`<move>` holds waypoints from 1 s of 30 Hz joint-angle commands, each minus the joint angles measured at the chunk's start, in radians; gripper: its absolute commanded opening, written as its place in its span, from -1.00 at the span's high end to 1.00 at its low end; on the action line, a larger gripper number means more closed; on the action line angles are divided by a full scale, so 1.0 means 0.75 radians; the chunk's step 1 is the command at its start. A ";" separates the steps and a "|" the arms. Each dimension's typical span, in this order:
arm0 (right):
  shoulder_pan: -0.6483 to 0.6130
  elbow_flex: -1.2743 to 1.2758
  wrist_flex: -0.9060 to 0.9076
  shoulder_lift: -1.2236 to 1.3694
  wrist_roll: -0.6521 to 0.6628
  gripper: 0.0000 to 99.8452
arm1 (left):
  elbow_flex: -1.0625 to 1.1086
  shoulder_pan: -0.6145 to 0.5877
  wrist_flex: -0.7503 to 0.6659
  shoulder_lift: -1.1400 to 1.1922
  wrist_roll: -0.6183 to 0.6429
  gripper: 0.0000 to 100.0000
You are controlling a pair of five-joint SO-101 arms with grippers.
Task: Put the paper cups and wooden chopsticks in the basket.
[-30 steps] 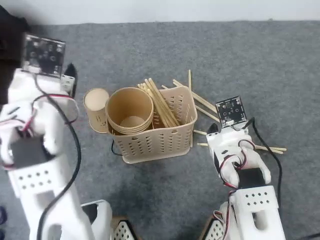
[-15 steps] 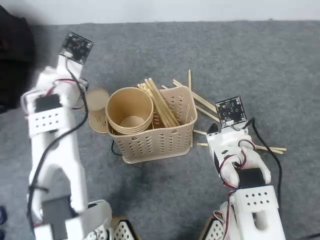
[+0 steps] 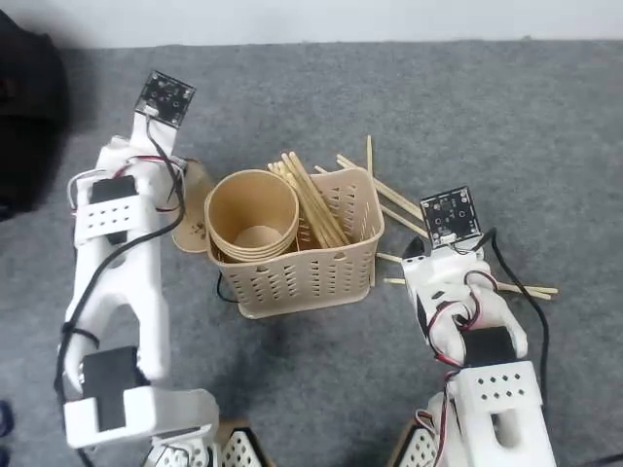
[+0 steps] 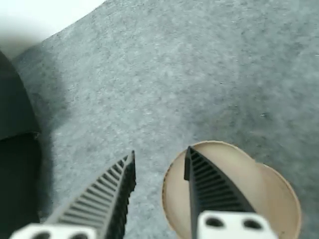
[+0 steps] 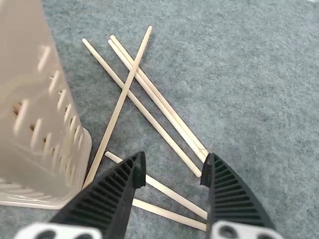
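Note:
A loose paper cup (image 3: pixel 192 222) leans against the left side of the beige basket (image 3: pixel 336 268). Stacked paper cups (image 3: pixel 253 216) and a bundle of wooden chopsticks (image 3: pixel 310 197) are inside the basket. My left arm (image 3: pixel 127 199) hangs over the loose cup. My left gripper (image 4: pixel 159 155) is open, one finger (image 4: pixel 207 189) across the cup's round end (image 4: pixel 234 172), the other over carpet. Several chopsticks (image 5: pixel 144 102) lie crossed on the carpet right of the basket (image 5: pixel 35 109). My right gripper (image 5: pixel 174 160) is open just above them, holding nothing.
Grey carpet (image 3: pixel 467 117) covers the whole floor, with free room behind and to the right. A black object (image 3: pixel 24 107) sits at the far left edge. More chopsticks (image 3: pixel 531 289) stick out past my right arm (image 3: pixel 458 282).
My left arm has swung in from the left edge and now stands over the loose cup, which looks tipped toward the basket. The right arm has not moved.

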 commanded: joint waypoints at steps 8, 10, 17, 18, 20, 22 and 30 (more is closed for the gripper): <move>-0.015 -0.012 -0.028 -0.015 0.023 0.61 | 0.003 -0.209 -0.010 0.045 -0.194 0.67; -0.017 -0.012 -0.028 -0.015 0.023 0.61 | 0.011 -0.213 -0.010 0.061 -0.225 0.67; -0.017 -0.012 -0.019 -0.015 0.023 0.61 | 0.003 -0.231 -0.207 0.059 -0.227 0.67; -0.017 -0.012 -0.019 -0.015 0.023 0.61 | 0.003 -0.252 -0.241 0.061 -0.227 0.67; -0.017 -0.012 -0.019 -0.015 0.023 0.61 | 0.003 -0.276 -0.284 0.059 -0.227 0.67; -0.017 -0.012 -0.024 -0.015 0.023 0.61 | -0.005 -0.307 -0.309 0.051 -0.227 0.67; -0.017 -0.012 -0.028 -0.015 0.023 0.61 | -0.044 -0.428 -0.364 0.006 -0.158 0.67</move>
